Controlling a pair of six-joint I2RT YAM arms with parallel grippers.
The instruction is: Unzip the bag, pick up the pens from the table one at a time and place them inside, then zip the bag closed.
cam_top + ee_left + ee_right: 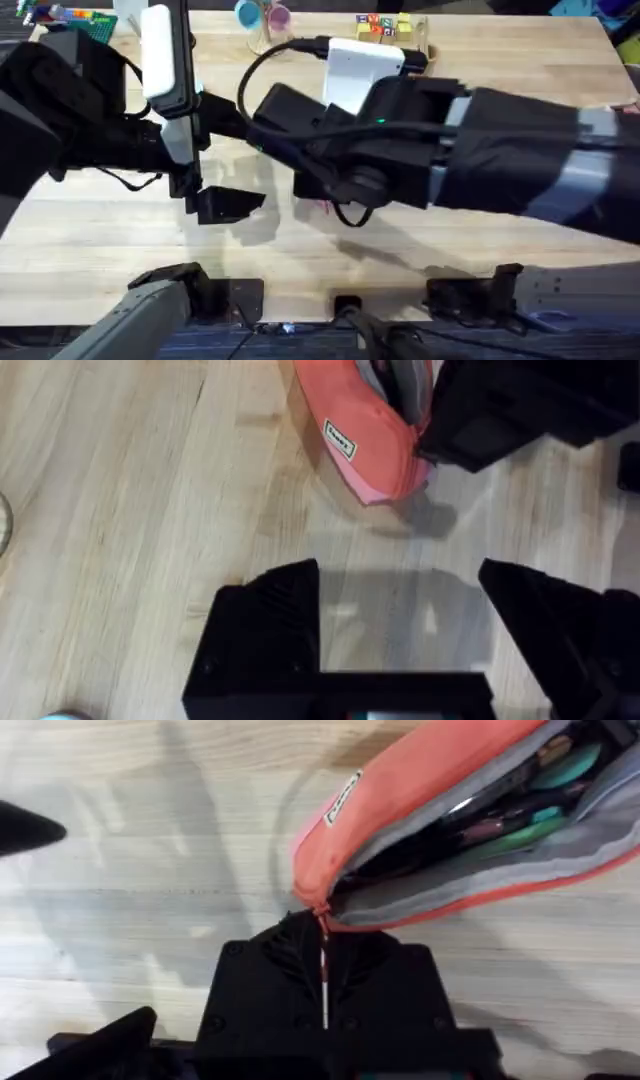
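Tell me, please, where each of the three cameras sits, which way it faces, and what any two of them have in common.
Overhead: fixed high up between the arms, looking down and forward over the table; the arms reach in from the left and right.
Left wrist: on the left arm, looking down at the table past the open left gripper toward the bag.
Right wrist: on the right arm, close over the bag's open mouth; the right gripper is shut on the zipper end.
Shared: both wrist views show the pink bag's labelled end.
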